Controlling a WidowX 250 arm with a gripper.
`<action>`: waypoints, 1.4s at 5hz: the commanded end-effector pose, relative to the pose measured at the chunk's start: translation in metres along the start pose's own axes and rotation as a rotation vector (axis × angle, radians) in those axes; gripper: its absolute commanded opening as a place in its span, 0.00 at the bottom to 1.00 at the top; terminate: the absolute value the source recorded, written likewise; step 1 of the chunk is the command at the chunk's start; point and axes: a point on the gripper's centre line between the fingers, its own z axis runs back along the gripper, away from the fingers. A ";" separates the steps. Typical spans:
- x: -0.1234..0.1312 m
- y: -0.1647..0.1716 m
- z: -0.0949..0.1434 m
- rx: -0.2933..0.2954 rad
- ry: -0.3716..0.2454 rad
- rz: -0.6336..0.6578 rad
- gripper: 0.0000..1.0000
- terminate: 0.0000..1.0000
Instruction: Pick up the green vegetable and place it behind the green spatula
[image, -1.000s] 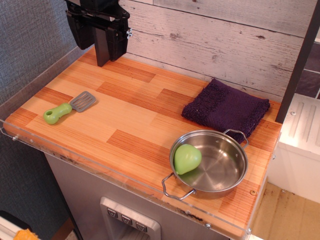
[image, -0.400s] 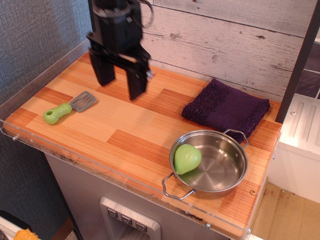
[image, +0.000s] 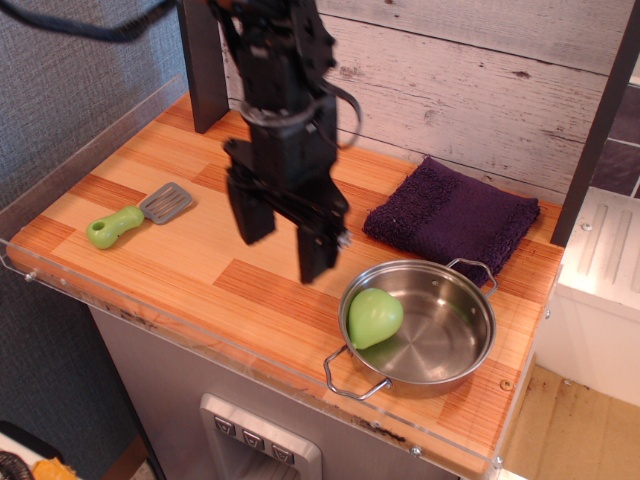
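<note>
The green vegetable (image: 374, 317), a glossy pear-shaped lump, lies inside a steel pan (image: 452, 352) at the front right, against the pan's left wall. The green spatula (image: 137, 216) lies flat on the left of the wooden counter, handle toward the front left, grey blade toward the back right. My gripper (image: 285, 250) is black, open and empty. It hangs above the middle of the counter, just left of the pan and well right of the spatula.
A folded purple cloth (image: 452, 215) lies at the back right behind the pan. A clear plastic rim (image: 200, 335) runs along the counter's front and left edges. A whitewashed plank wall (image: 470, 80) stands behind, and a dark post (image: 598, 130) at the right.
My gripper has moved from the back left corner forward and to the right, coming down toward the pan. Its jaws stay open. The vegetable and spatula have not moved.
</note>
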 end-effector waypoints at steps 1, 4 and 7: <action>0.012 -0.040 -0.004 -0.003 -0.050 -0.125 1.00 0.00; 0.030 -0.073 -0.015 0.008 -0.038 -0.197 1.00 0.00; 0.028 -0.078 -0.033 0.034 0.013 -0.220 1.00 0.00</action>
